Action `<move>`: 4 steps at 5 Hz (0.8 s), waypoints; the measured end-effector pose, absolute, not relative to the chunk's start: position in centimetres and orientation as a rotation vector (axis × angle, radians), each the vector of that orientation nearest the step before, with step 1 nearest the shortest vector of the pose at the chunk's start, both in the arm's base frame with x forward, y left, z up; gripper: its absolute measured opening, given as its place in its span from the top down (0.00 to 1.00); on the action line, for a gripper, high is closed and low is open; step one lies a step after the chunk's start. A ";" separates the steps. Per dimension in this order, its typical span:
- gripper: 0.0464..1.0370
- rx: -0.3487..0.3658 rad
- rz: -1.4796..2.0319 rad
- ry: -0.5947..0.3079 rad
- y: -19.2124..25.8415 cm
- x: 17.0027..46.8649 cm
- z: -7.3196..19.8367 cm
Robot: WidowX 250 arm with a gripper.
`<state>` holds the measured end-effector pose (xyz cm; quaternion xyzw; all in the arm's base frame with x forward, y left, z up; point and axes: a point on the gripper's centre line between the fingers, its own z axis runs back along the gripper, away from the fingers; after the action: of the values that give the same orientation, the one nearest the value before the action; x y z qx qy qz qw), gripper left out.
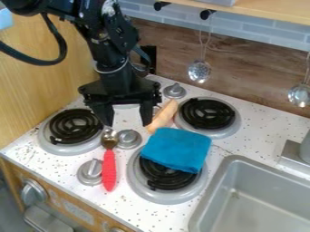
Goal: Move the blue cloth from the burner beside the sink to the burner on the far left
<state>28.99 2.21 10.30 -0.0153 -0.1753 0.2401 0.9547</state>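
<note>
Gripper (pixel 128 123), black and two-fingered, open and empty, near a shiny metal spoon (pixel 109 170) with red handle, flat on speckled white stovetop (pixel 115 199) between two round grey knobs (pixel 129 139); likely light, stiff, slick-bowled, best pinched mid-handle.

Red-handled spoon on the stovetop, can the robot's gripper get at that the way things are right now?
Probably yes. The gripper hangs open near the bowl end, and nothing lies on the spoon. The knob by its bowl and the knob by its handle might crowd the fingers.
</note>
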 end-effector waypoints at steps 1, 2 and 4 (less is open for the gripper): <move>0.04 -0.030 0.490 -0.336 2.2 28.8 9.8; 0.04 -0.079 0.506 -0.348 1.5 29.3 9.4; 0.04 -0.140 0.525 -0.333 0.2 32.0 7.2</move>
<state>32.04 0.21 7.22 -0.0686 -0.1636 0.2580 0.9497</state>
